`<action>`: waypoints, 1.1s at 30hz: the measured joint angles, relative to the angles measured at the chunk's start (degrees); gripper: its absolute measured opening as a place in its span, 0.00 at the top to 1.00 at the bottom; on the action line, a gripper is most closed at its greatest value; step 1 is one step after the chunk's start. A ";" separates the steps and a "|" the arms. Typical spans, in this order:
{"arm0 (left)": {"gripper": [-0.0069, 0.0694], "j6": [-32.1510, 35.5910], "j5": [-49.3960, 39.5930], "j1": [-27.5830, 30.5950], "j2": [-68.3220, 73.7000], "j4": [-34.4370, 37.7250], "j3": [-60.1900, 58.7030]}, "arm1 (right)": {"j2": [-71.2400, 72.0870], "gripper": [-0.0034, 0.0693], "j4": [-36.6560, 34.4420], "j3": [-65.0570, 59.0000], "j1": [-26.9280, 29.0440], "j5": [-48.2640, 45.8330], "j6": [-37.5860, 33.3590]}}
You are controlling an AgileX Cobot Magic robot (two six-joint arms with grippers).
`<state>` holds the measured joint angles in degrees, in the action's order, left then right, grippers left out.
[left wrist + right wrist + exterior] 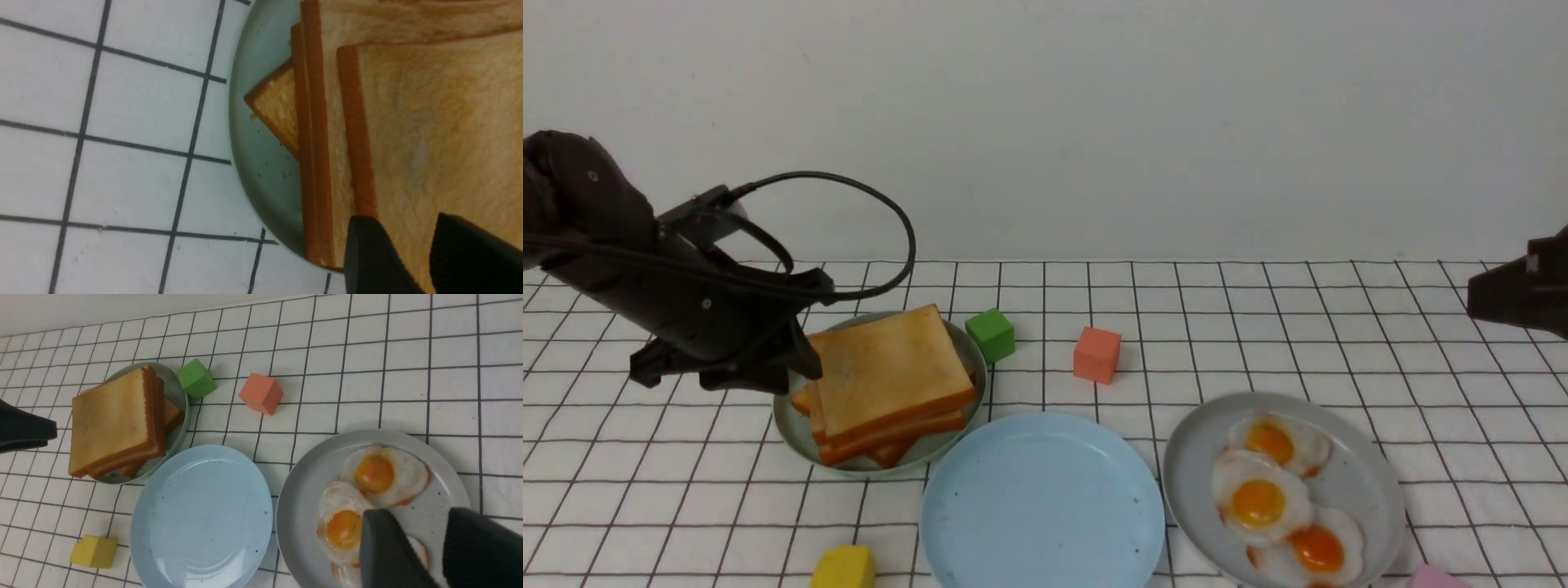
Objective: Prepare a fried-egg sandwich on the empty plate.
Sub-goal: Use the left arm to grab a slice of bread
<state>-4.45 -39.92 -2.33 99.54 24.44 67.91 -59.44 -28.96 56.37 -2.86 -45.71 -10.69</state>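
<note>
empty plate [1045, 510] sits bare at 6 o'clock on the bench. toast pile [890, 380] is just beside it at its 10, egg plate [1372, 498] at its 3. Central spot, I'd guess so both arms reach it. Nothing stacked yet.

left hand [402, 222] is at the pile's 9 o'clock edge, jaws part-spread across the top slice [429, 122] crust, no clamp visible. Likely lining up the base slice.

right hand [421, 516] hangs off to the right of the fried eggs [374, 473], jaws apart, holding nothing. Presumably staged for the filling.
</note>
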 joint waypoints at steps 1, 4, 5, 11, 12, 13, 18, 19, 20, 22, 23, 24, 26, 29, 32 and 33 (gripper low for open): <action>0.60 0.00 0.20 0.00 0.53 0.16 0.00 | 0.00 0.62 0.00 0.00 0.00 0.00 0.00; 0.60 0.69 1.03 0.00 2.22 1.52 0.05 | 0.00 0.62 -0.04 0.00 0.00 0.00 0.00; 0.60 1.40 1.28 0.00 2.89 2.43 0.05 | 0.00 0.62 -0.04 0.00 0.00 0.00 0.00; 0.60 8.64 1.68 0.00 4.89 9.71 0.05 | 0.00 0.62 -0.04 0.00 0.00 -0.21 -0.38; 0.60 10.05 1.70 0.00 5.04 10.86 0.05 | 0.00 0.62 -0.04 0.00 0.00 -0.44 -0.39; 0.60 11.19 1.70 0.00 5.10 11.64 0.05 | 0.00 0.62 -0.04 0.00 0.00 -0.57 -0.43; 0.60 13.25 2.22 0.00 5.15 12.93 0.05 | 0.00 0.62 -0.04 0.00 0.00 -0.63 -0.58; 0.60 13.25 2.22 0.00 5.15 12.98 0.05 | 0.00 0.62 -0.04 0.00 0.00 -0.63 -0.58; 0.60 13.28 2.51 0.00 5.15 13.00 0.05 | 0.00 0.62 -0.04 0.00 0.00 -0.63 -0.58; 0.60 13.32 2.68 0.00 5.39 13.00 0.05 | 0.00 0.62 -0.04 0.00 0.00 -0.63 -0.58; 0.60 13.39 2.66 0.00 5.81 13.17 0.05 | 0.00 0.62 -0.04 0.00 0.00 -0.63 -0.58; 0.60 13.39 2.66 0.00 6.16 13.24 0.05 | 0.00 0.62 -0.04 0.00 0.00 -0.63 -0.58; 0.60 13.52 2.66 0.00 6.84 13.60 0.24 | 0.00 0.62 -0.04 0.00 0.00 -0.67 -0.58; 0.60 14.01 2.60 0.00 7.18 13.86 0.42 | 0.00 0.62 -0.04 0.00 0.00 -0.67 -0.58; 0.69 15.24 2.38 0.00 7.34 14.10 0.61 | 0.00 0.62 -0.04 0.00 0.00 -0.80 -0.58; 0.74 15.25 2.35 0.00 7.34 14.10 0.61 | 0.00 0.62 -0.04 0.00 0.00 -0.80 -0.58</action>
<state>10.80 -37.57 -2.33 106.88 38.54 68.52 -59.44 -28.99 56.37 -2.86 -46.51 -11.28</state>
